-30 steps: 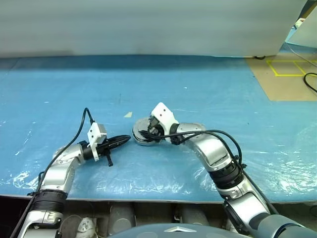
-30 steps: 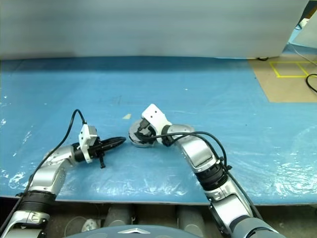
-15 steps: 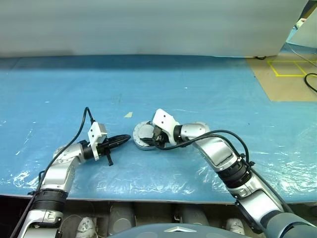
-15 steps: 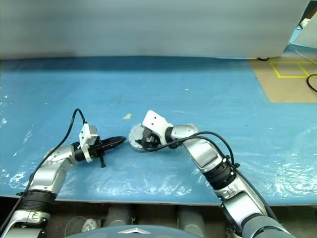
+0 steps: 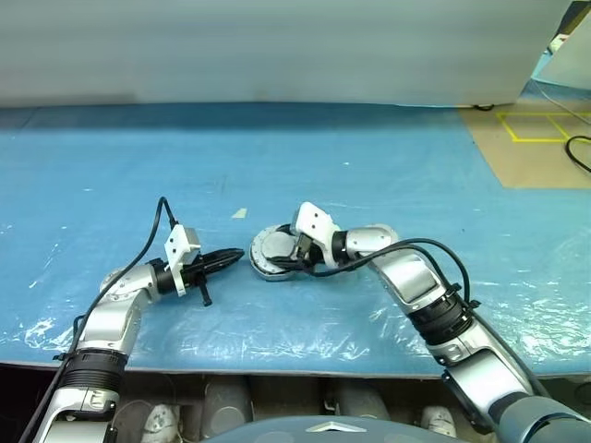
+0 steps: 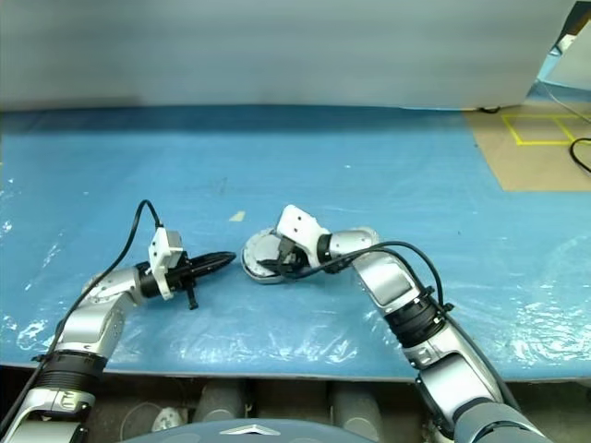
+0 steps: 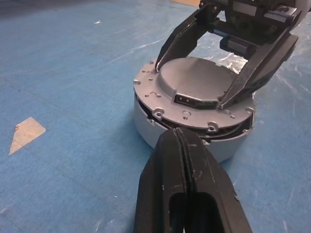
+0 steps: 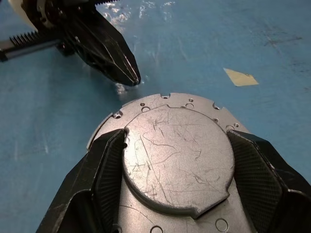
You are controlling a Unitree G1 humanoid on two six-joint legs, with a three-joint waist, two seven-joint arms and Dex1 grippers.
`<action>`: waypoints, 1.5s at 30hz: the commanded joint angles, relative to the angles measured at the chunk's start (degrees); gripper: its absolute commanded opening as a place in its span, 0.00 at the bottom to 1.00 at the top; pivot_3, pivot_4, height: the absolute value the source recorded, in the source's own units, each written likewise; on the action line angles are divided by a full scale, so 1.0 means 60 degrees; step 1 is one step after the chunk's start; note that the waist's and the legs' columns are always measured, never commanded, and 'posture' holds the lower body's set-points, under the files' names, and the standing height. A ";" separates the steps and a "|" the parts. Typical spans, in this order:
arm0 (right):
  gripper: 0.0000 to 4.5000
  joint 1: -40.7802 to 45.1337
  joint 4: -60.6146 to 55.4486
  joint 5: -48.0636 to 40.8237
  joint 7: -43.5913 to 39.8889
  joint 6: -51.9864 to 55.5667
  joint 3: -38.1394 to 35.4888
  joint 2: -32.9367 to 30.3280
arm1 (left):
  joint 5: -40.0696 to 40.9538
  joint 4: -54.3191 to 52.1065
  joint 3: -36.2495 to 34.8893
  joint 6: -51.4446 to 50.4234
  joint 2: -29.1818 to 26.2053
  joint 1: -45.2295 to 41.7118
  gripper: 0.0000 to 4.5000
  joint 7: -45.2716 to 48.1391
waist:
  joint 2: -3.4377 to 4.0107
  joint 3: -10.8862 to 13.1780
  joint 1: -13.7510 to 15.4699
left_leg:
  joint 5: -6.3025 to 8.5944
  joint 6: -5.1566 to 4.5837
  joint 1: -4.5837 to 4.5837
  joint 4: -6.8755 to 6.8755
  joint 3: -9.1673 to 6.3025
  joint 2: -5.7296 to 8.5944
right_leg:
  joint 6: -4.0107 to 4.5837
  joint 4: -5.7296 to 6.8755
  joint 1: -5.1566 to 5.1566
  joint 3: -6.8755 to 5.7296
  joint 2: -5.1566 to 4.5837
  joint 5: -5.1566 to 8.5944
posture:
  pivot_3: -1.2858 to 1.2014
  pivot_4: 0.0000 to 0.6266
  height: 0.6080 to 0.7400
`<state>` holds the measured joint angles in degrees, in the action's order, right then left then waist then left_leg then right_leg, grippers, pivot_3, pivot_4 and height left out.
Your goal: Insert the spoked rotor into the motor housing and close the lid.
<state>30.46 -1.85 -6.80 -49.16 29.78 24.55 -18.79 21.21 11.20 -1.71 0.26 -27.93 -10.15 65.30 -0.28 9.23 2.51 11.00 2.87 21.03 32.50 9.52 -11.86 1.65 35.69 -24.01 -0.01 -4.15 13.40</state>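
Near the blue table's [image 5: 111, 157] front edge: right gripper [image 8: 167, 160] clamped across lid [image 7: 194, 85], seated crooked on motor housing [image 7: 146, 128]. Level before pressing; left gripper [image 7: 182, 145] closed, still, just short of it.

A blue plastic sheet [image 5: 388, 175] covers the table. A small tan bit of tape [image 5: 239, 213] lies flat on it, just behind the pincers. Far right, brown floor [image 5: 540, 152] has yellow lines [image 5: 531, 127].

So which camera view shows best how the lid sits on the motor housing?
The left wrist view: it shows the lid side-on, with a dark gap above the motor housing, and the right gripper around its raised centre. The right wrist view shows just its scratched top, the head views a small disc.
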 commanded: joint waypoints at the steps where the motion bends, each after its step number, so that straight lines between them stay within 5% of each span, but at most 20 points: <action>1: 0.67 0.0021 -0.0327 0.0015 -0.0280 -0.0010 0.0115 -0.0145 | 0.0011 -0.0081 -0.0004 0.0095 0.0004 -0.0036 0.00 -0.0041 | 0.0000 0.0000 0.0016 | 0.0000 0.0000 0.0001 0.0001 0.0000 0.0000 | 0.0000 0.0000 0.0000 -0.0001 0.0000 0.0000 | 0.52 0.24 1.00; 24: 0.67 -0.0452 -0.0327 0.0593 0.0778 0.1315 0.0668 0.0058 | 0.0009 0.0076 0.0032 0.0185 0.0056 -0.0109 0.00 -0.0037 | -0.0002 -0.0003 0.0021 | 0.0000 0.0001 -0.0015 0.0008 -0.0001 0.0001 | 0.0000 0.0002 0.0014 0.0004 -0.0001 0.0000 | 0.52 0.24 1.00; 35: 0.67 -0.0500 -0.0044 0.0996 0.0706 0.0991 0.0897 -0.0201 | -0.0023 -0.0317 0.0443 -0.0635 0.0294 -0.0516 0.00 -0.0370 | -0.0003 -0.0004 0.0055 | 0.0003 0.0001 -0.0142 -0.0018 0.0005 0.0004 | 0.0000 -0.0025 0.0137 0.0012 -0.0008 0.0006 | 0.52 0.24 1.00; 45: 0.67 -0.0449 -0.0211 0.0682 0.0661 0.1102 0.0571 -0.0012 | -0.1179 -0.0327 0.1261 -0.1020 -0.0162 -0.0531 0.00 -0.0770 | 0.0003 -0.0011 0.0074 | 0.0003 0.0001 -0.0160 -0.0029 0.0010 0.0006 | -0.0001 -0.0034 0.0151 0.0015 -0.0011 0.0007 | 0.52 0.24 1.00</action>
<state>29.25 -5.01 -2.44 -44.81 34.05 27.47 -18.58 16.57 9.16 3.97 -4.68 -28.35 -13.80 61.38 -0.26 9.17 2.95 11.02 2.87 20.06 32.33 9.58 -11.83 1.64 35.49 -23.09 0.07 -4.21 13.44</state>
